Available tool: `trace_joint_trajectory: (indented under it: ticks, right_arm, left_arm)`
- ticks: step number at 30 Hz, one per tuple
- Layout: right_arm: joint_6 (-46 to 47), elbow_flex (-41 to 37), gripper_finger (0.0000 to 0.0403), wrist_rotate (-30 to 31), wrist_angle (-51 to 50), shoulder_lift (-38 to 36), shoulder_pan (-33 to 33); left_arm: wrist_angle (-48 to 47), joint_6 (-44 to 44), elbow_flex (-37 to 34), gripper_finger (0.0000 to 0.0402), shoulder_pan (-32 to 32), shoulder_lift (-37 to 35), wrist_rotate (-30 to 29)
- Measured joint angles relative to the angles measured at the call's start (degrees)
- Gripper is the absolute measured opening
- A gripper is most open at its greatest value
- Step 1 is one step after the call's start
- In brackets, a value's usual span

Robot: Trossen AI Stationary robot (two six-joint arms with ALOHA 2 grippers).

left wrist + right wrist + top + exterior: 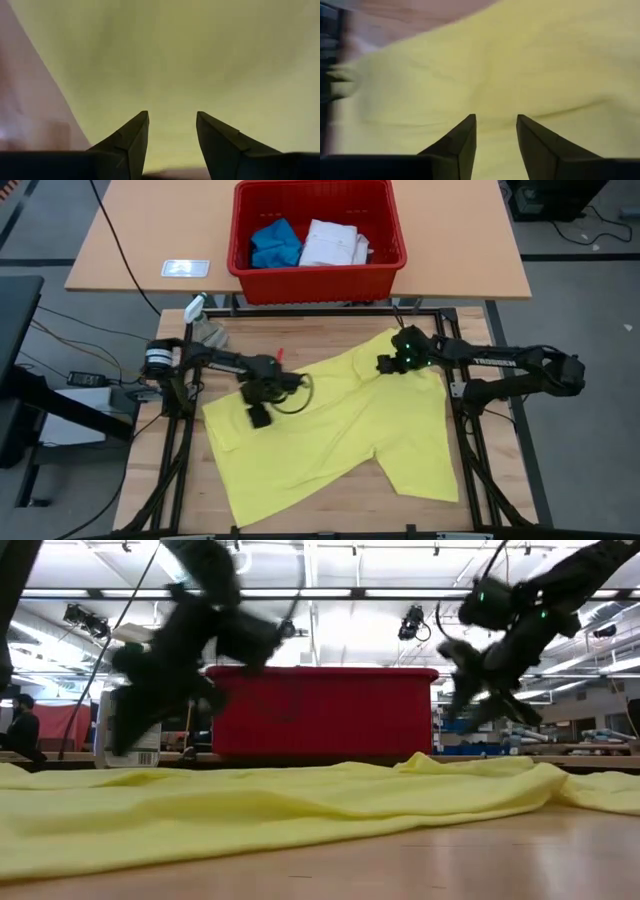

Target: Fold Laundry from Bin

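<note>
A white card [186,268] lies on the tan table [130,240], near its front edge; a spray bottle [209,332] sits just below that edge

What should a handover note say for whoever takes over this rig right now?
Left gripper: open, empty, above the yellow T-shirt, near its left part.
Right gripper: open, empty, above the shirt's upper right edge.
The T-shirt lies spread on the wooden table, unfolded.
The red bin behind it holds a blue piece and a white shirt.
Done: one garment out. Left: fold it, then the rest.
</note>
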Motion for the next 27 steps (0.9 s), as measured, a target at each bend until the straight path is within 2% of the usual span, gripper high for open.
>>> trace_joint_trajectory:
  ticks: [4,6,9,12,15,18,23,27]
  right_arm:
    - [10.09,0.02,0.0150,3.15,4.10,-0.36,8.51]
    - [14.28,0.02,0.0147,5.22,6.13,0.62,13.44]
    - [20.87,0.02,0.0143,9.13,8.03,2.65,20.69]
    - [28.77,0.02,0.0137,12.94,8.11,4.58,27.45]
    - [35.67,0.03,0.0130,16.57,7.77,6.15,32.65]
    - [38.23,0.04,0.0126,17.58,7.44,7.44,34.55]
    - [33.96,0.04,0.0125,17.38,7.39,7.55,33.31]
    - [28.54,0.09,0.0125,17.35,7.79,6.96,32.92]
  left_arm:
    - [2.02,0.28,-10.99,0.0172,0.22,-3.70,0.58]
    - [3.35,-0.21,-15.99,0.0172,0.25,-4.92,2.76]
    - [7.52,-3.01,-22.45,0.0172,0.12,-5.72,12.24]
    - [11.92,-6.24,-25.93,0.0172,-1.76,-5.69,21.78]
    - [14.08,-7.43,-26.00,0.0171,-4.27,-5.63,25.31]
    - [15.57,-7.97,-24.14,0.0171,-6.74,-5.55,26.67]
    - [19.89,-14.20,-20.18,0.0171,-10.78,-5.55,26.71]
    - [33.22,-25.39,-19.10,0.0171,-15.04,-5.80,27.83]
